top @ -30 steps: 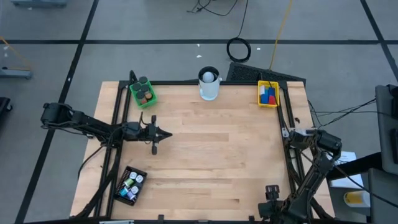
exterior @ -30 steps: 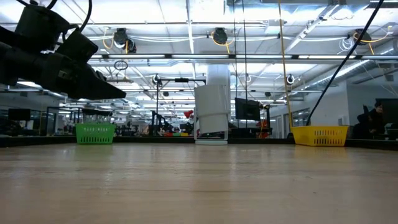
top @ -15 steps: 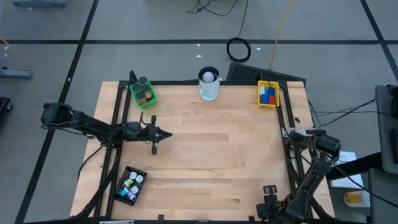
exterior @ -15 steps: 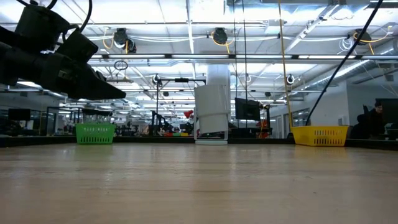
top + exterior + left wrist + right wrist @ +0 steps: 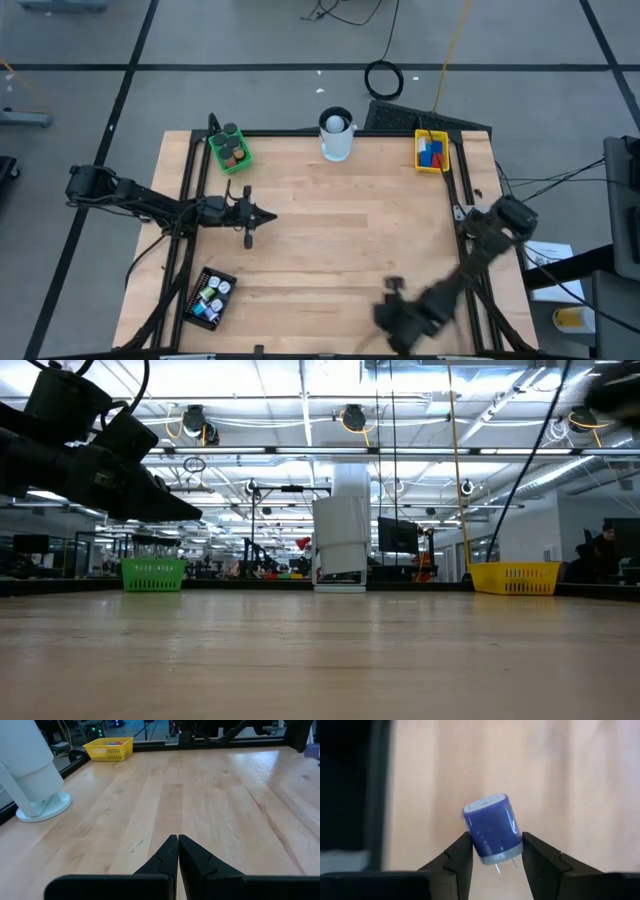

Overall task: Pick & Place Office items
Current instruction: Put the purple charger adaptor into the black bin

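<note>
My right gripper (image 5: pixel 492 851) clamps a blue plug (image 5: pixel 492 834) over the table's near edge; left gripper (image 5: pixel 268 215) is closed. Yellow tray (image 5: pixel 431 152) holds blue and red blocks (image 5: pixel 430 150); green tray (image 5: pixel 230 150), black caps (image 5: pixel 233 152).

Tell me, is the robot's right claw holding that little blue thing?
Yes. In the right wrist view the right gripper has the blue plug pinched between its two fingers, tilted, prongs pointing down, off the table.

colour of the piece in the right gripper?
Blue plug piece, pale grey rim; right wrist view.
</note>
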Tool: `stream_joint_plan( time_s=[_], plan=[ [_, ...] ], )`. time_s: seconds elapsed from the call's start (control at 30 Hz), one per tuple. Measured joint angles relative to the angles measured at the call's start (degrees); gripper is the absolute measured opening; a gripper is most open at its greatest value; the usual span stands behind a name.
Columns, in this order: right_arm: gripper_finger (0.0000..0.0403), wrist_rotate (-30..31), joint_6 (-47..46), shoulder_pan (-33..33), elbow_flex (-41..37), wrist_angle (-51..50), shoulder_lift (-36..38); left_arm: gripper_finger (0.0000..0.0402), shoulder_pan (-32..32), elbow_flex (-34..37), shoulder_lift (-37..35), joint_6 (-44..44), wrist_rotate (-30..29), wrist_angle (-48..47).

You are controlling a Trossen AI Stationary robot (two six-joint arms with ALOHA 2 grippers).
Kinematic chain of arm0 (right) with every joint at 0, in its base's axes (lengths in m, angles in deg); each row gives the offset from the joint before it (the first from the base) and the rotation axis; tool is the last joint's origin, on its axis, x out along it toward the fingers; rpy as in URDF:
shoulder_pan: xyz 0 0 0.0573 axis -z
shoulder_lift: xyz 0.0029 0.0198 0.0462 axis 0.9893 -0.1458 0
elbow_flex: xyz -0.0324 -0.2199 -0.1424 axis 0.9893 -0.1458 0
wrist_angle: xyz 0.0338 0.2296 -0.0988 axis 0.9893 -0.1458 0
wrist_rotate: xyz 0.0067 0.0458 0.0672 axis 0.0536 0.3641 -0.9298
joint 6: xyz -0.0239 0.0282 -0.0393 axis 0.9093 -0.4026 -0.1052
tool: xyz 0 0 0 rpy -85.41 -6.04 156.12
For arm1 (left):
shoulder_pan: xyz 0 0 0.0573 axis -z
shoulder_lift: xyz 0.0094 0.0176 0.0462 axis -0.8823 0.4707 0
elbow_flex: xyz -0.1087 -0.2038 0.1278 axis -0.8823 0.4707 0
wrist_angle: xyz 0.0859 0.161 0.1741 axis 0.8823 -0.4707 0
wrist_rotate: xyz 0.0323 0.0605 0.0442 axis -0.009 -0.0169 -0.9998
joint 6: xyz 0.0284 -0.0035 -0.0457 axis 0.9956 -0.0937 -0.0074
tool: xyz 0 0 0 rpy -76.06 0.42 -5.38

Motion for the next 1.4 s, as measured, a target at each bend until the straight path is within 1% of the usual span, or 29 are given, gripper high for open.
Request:
stream_joint_plan(
  time_s=[0.17, 0.27, 0.37, 0.43, 0.53, 0.63, 0.73, 0.87, 1.03, 1.13, 1.23, 1.4],
  plan=[
    [0.0131, 0.92, 17.41, 13.84, 0.0, 10.11, -1.12, 0.0021, -0.02, 0.0, 0.0, 0.0, -0.86, 0.0],
    [0.0131, 0.41, 25.18, 21.75, 0.0, 17.78, -2.28, 0.0021, -0.01, 0.0, 0.0, 0.02, -1.4, -0.05],
    [0.0131, -2.42, 33.16, 27.33, 0.02, 22.5, -3.63, 0.0021, 0.0, 0.0, 0.0, 0.02, -1.42, -0.24],
    [0.0131, -4.13, 36.58, 29.5, 0.07, 25.69, -5.3, 0.0021, 0.0, 0.0, 0.0, 0.17, -1.43, -0.24],
    [0.0131, -4.56, 38.57, 31.63, 1.45, 26.22, -8.42, 0.0021, -0.02, 0.0, 0.0, 0.21, -1.49, -0.24],
    [0.0131, -4.76, 39.34, 32.67, 5.36, 23.96, -11.16, 0.0021, -0.02, 0.0, 0.0, 0.12, -1.49, -0.16],
    [0.0131, -6.94, 42.16, 33.23, 10.18, 25.02, -15.34, 0.0021, -0.02, 0.0, 0.0, -0.05, -1.55, -0.19],
    [0.0133, -8.57, 44.0, 33.13, 15.1, 23.22, -19.74, 0.0021, -0.04, 0.0, 0.0, -0.03, -1.53, -0.41],
    [0.0141, -8.46, 44.44, 33.25, 16.57, 24.71, -21.48, 0.0021, -0.07, 0.0, 0.0, -0.25, -1.53, -0.68],
    [0.0169, -8.1, 44.44, 33.12, 16.55, 25.39, -21.59, 0.0021, -0.07, 0.0, 0.0, -0.25, -1.53, -0.69],
    [0.0212, -6.7, 44.14, 33.06, 16.33, 24.44, -21.04, 0.0021, -0.07, 0.0, 0.0, -0.25, -1.52, -0.68],
    [0.0273, -5.14, 43.27, 33.01, 16.46, 23.5, -17.62, 0.0021, -0.07, 0.0, 0.0, -0.25, -1.39, -0.68]
  ],
)
